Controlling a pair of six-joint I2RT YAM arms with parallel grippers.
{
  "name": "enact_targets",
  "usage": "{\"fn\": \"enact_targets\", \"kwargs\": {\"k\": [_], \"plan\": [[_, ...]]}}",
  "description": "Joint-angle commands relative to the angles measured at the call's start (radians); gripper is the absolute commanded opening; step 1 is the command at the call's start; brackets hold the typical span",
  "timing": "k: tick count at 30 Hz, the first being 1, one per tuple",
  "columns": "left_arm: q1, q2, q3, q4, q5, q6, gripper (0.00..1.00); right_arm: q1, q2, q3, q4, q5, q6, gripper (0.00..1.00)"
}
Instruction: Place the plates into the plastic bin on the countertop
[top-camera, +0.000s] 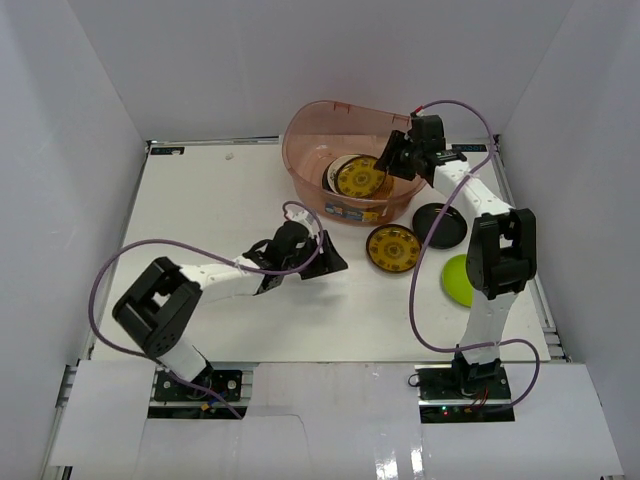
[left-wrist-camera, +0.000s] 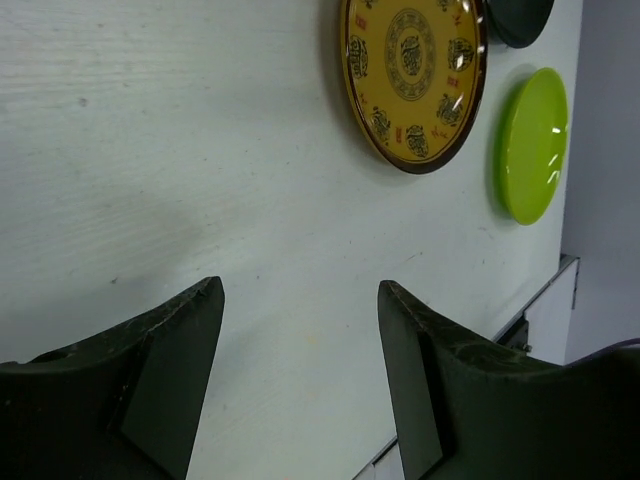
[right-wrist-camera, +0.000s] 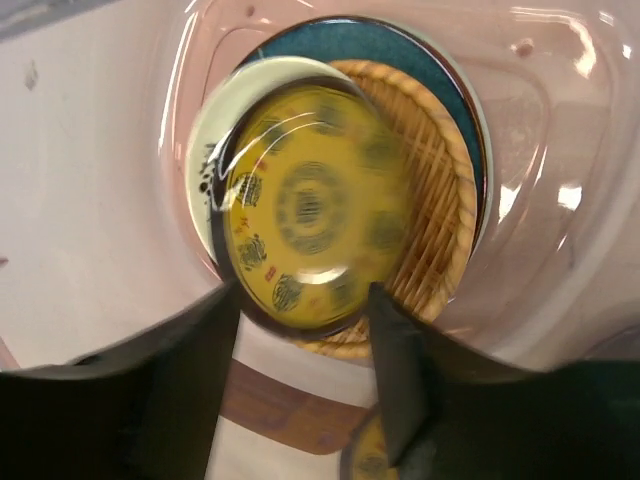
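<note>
right tool (right-wrist-camera: 300, 290): fingers apart, over the translucent pinkish-brown plastic bin (top-camera: 300, 165) at top centre of the overhead view. A yellow-patterned brown-rimmed round plate (right-wrist-camera: 310, 210) shows blurred just past the tips, inside the bin over a woven tan wicker plate (right-wrist-camera: 440, 200) and a cream plate (right-wrist-camera: 205, 140). It looks loose, not clamped.

left tool (left-wrist-camera: 300, 290): fingers apart, nothing between them, low over the white desk (top-camera: 220, 200).

Likely next pick is the second yellow-patterned plate (left-wrist-camera: 410, 60), at upper right of the left wrist frame, ahead and right of the tips. It lies flat and is round, so no long axis. Left arm is nearer.

A black round plate (top-camera: 432, 230) is just beside it on the right, partly under the right arm. A lime green round plate (top-camera: 455, 280) is near, lower right. The bin wall is close above. Open desk is on its left and lower sides, so I'd approach from there.
</note>
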Motion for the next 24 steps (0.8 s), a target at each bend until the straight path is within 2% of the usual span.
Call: {"fn": "enact_targets", "kwargs": {"k": [1, 4, 5, 7, 9, 10, 11, 14, 16, 19, 20, 21, 24], "plan": [[-0.075, 0.084, 0.076, 0.085, -0.073, -0.009, 0.73, -0.003, -0.039, 0.083, -0.002, -0.007, -0.035, 0.63], [-0.11, 0.194, 0.146, 0.093, -0.103, -0.015, 0.73, -0.019, -0.091, 0.08, -0.015, -0.005, -0.057, 0.77], [-0.119, 0.24, 0.172, 0.105, -0.112, -0.021, 0.73, -0.025, -0.136, 0.065, -0.015, -0.011, -0.057, 0.78], [-0.135, 0.282, 0.197, 0.119, -0.12, -0.026, 0.72, -0.055, -0.198, 0.017, -0.005, 0.001, -0.054, 0.71], [-0.142, 0.334, 0.228, 0.137, -0.127, -0.035, 0.72, -0.083, -0.322, -0.118, 0.026, 0.018, -0.029, 0.6], [-0.153, 0.348, 0.234, 0.149, -0.131, -0.038, 0.71, -0.118, -0.366, -0.185, 0.093, 0.023, -0.017, 0.42], [-0.158, 0.377, 0.251, 0.169, -0.135, -0.043, 0.7, -0.141, -0.453, -0.321, 0.127, 0.038, 0.011, 0.3], [-0.178, 0.415, 0.275, 0.174, -0.184, -0.047, 0.67, -0.243, -0.58, -0.512, 0.225, 0.055, 0.052, 0.09], [-0.184, 0.44, 0.278, 0.183, -0.232, -0.058, 0.65, -0.342, -0.617, -0.65, 0.248, 0.033, 0.094, 0.08], [-0.182, 0.481, 0.297, 0.174, -0.282, -0.081, 0.64, -0.404, -0.675, -0.788, 0.328, 0.068, 0.123, 0.09], [-0.184, 0.49, 0.301, 0.178, -0.292, -0.083, 0.64, -0.41, -0.683, -0.807, 0.342, 0.107, 0.121, 0.13], [-0.184, 0.503, 0.308, 0.179, -0.302, -0.086, 0.64, -0.416, -0.678, -0.819, 0.346, 0.14, 0.111, 0.22], [-0.184, 0.538, 0.334, 0.183, -0.308, -0.093, 0.58, -0.459, -0.631, -0.831, 0.351, 0.121, 0.085, 0.41]]}}
